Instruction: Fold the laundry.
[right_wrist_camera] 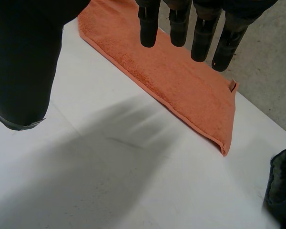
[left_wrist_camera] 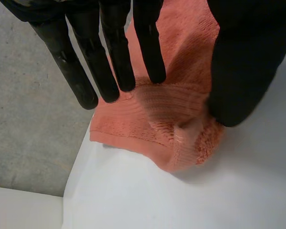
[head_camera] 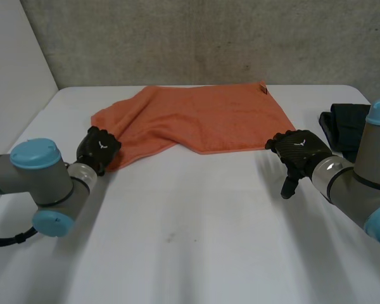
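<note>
An orange towel (head_camera: 202, 120) lies spread across the far middle of the white table (head_camera: 196, 240), its near-left corner pulled into a bunch. My left hand (head_camera: 98, 149) is at that bunched corner. In the left wrist view its fingers (left_wrist_camera: 109, 57) are straight above the towel (left_wrist_camera: 181, 119), with the thumb against the raised fold. My right hand (head_camera: 301, 152) hovers open just off the towel's near-right corner. Its straight fingers (right_wrist_camera: 148, 24) reach over the towel's near edge (right_wrist_camera: 181, 81), apart from the thumb.
A dark garment (head_camera: 345, 126) lies crumpled at the table's right side, beyond my right hand, and also beside the towel's corner (right_wrist_camera: 282, 186). A grey wall runs behind the table's far edge. Bare table stretches in front of both hands.
</note>
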Controlling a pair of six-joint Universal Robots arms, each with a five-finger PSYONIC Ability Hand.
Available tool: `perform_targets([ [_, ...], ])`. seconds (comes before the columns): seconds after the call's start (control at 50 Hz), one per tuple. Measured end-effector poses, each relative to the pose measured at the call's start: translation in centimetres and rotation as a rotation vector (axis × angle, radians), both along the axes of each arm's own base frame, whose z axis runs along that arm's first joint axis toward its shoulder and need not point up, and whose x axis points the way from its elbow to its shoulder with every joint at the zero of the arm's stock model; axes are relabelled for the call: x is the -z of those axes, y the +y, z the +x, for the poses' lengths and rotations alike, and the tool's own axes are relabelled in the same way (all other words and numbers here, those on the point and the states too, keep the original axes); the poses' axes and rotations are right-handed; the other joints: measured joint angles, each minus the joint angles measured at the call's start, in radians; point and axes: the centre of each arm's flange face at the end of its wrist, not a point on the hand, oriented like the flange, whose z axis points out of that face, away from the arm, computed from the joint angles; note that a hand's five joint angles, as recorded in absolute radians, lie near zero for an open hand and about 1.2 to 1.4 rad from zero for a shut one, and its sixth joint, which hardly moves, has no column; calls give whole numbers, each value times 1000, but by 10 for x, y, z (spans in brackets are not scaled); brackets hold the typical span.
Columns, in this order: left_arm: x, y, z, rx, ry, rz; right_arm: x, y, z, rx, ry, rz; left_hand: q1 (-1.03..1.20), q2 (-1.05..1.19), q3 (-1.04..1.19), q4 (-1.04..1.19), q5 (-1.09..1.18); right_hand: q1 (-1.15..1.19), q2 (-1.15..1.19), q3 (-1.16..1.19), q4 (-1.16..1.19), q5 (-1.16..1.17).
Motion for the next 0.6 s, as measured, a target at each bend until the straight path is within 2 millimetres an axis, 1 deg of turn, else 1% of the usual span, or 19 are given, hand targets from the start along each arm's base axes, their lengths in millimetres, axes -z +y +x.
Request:
perform_targets([
  [0.04, 1, -4, 1, -5, 2, -10, 0, 0, 0, 0, 0, 0, 103, 91, 100, 100, 99, 0, 0, 0, 0, 0],
  [0.06, 1, -7, 2, -8, 4, -17, 1, 0, 0, 0, 0, 1, 328, 307, 314, 317, 315, 0, 0, 0, 0, 0],
  [0.12, 0, -10, 3, -12, 7, -28, 1, 0, 0, 0, 1, 3, 382, 366, 373, 377, 374, 0, 0, 0, 0, 0],
  [0.14, -2, -12, 3, -15, 12, -38, 1, 0, 0, 0, 1, 3, 392, 442, 447, 455, 420, 0, 0, 0, 0, 0],
  [0.18, -9, -12, 3, -18, 19, -55, 1, -1, 0, 1, 1, 3, 392, 447, 453, 460, 420, 0, 0, 0, 0, 0],
  [0.26, -40, -10, 0, -23, 55, -113, 1, -1, 0, 3, 0, 0, 392, 448, 454, 462, 420, 0, 0, 0, 0, 0],
  [0.3, -65, -5, -3, -26, 100, -151, 0, -2, 0, 4, -1, -1, 392, 449, 454, 462, 420, 0, 0, 0, 0, 0],
  [0.32, -65, -5, -3, -26, 100, -151, 0, -2, 0, 4, -1, -1, 392, 449, 454, 462, 420, 0, 0, 0, 0, 0],
  [0.34, -90, 3, -6, -26, 159, -181, -1, -3, 0, 8, -10, 0, 392, 449, 454, 462, 420, 0, 0, 0, 0, 0],
  [0.38, -117, 14, -9, -18, 234, -207, 0, -3, 1, 16, -27, 9, 392, 449, 455, 462, 420, 0, 0, 0, 0, 0],
  [0.4, -123, 16, -9, -15, 254, -212, 0, -3, 1, 19, -33, 13, 392, 449, 456, 462, 420, 0, 0, 0, 0, 0],
  [0.42, -140, 24, -11, -7, 305, -223, 0, -4, 1, 27, -52, 24, 392, 449, 456, 462, 420, 0, 0, 0, 0, 0],
  [0.44, -147, 27, -11, -3, 324, -226, 1, -4, 1, 32, -64, 30, 392, 450, 456, 462, 420, 0, 0, 0, 0, 0],
  [0.46, -162, 35, -12, 7, 371, -232, 1, -4, 1, 37, -75, 36, 392, 450, 457, 462, 420, 0, 0, 0, 0, 0],
  [0.5, -183, 48, -12, 21, 430, -237, 2, -4, 3, 63, -146, 73, 392, 451, 458, 462, 420, 0, 0, 0, 0, 0],
  [0.52, -190, 52, -12, 26, 448, -237, 2, -4, 3, 71, -171, 86, 392, 451, 458, 462, 420, 0, 0, 0, 0, 0],
  [0.54, -203, 61, -11, 35, 482, -237, 2, -4, 5, 84, -220, 111, 392, 451, 458, 462, 420, 0, 0, 0, 0, 0],
  [0.58, -203, 61, -11, 35, 482, -237, 2, -4, 5, 84, -220, 111, 392, 451, 458, 462, 420, 0, 0, 0, 0, 0],
  [0.6, -210, 66, -10, 40, 497, -236, 2, -4, 6, 91, -251, 127, 392, 451, 458, 462, 420, 0, 0, 0, 0, 0],
])
